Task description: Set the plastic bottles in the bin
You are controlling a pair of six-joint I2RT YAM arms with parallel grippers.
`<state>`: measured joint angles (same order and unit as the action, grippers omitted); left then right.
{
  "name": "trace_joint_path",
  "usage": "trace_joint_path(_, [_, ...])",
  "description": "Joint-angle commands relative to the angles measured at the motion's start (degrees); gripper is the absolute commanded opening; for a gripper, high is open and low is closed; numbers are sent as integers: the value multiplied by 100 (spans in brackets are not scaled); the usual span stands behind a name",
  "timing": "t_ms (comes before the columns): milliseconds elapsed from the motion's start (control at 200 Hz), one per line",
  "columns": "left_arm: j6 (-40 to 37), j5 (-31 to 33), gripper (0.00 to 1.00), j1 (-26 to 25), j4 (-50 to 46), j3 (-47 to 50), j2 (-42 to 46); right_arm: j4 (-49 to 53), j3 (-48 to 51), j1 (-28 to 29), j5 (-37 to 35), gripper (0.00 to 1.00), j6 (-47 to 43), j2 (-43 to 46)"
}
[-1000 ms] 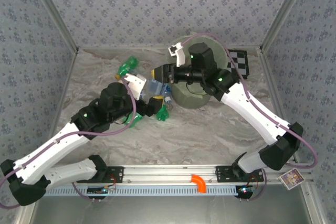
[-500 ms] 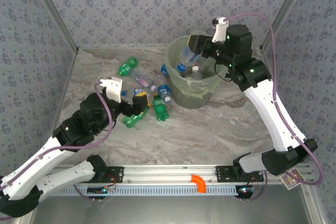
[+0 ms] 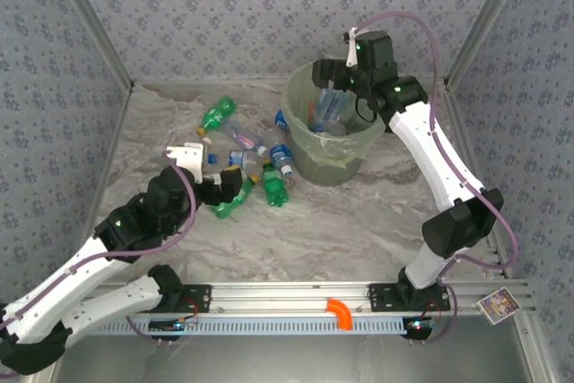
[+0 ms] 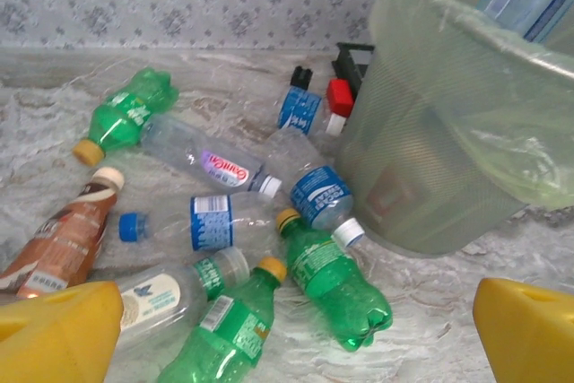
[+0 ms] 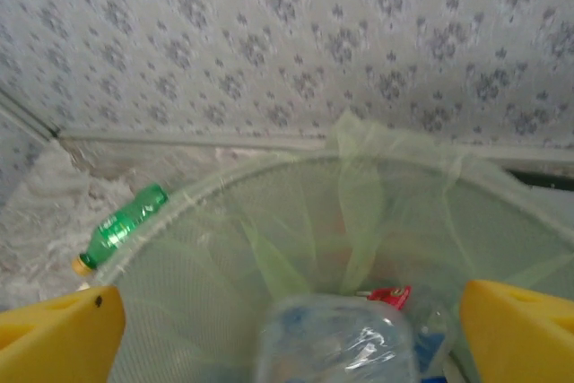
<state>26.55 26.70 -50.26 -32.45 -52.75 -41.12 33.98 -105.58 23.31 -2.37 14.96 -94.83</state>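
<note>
Right gripper (image 3: 330, 76) above bin (image 3: 300, 136), jaws wide, holding nothing. Right wrist view: yellow fingers (image 5: 63, 334) spread either side of clear bottle (image 5: 336, 343) dropping into bin, apart from both; red scrap (image 5: 390, 296) beside it, possibly a label.

Top view places bin at far centre of table (image 3: 359, 221), scattered bottles (image 3: 235, 136) just left of it. Left gripper (image 3: 231, 187) high over that pile, jaws wide, empty.

Left wrist view adds detail: two green bottles (image 4: 336, 280) nearest, blue-labelled clear bottle (image 4: 316, 193) just beside bin wall, brown bottle (image 4: 63, 244) at left.
</note>
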Motion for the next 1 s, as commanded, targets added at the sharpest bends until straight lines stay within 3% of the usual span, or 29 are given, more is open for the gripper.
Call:
trace_joint_path(0, [292, 179, 100, 175, -240, 126, 53, 227, -212, 101, -182, 100, -107, 199])
trace_joint_path(360, [553, -774, 100, 1050, -78, 708, -239, -141, 527, 497, -405, 100, -160, 1121])
trace_joint_path(615, [390, -1782, 90, 1607, 362, 1132, -831, -393, 1132, 943, -432, 100, -99, 1800])
trace_joint_path(995, [286, -2178, 85, 2060, 1105, 1490, -1902, -434, 1434, 1718, -658, 100, -215, 2302])
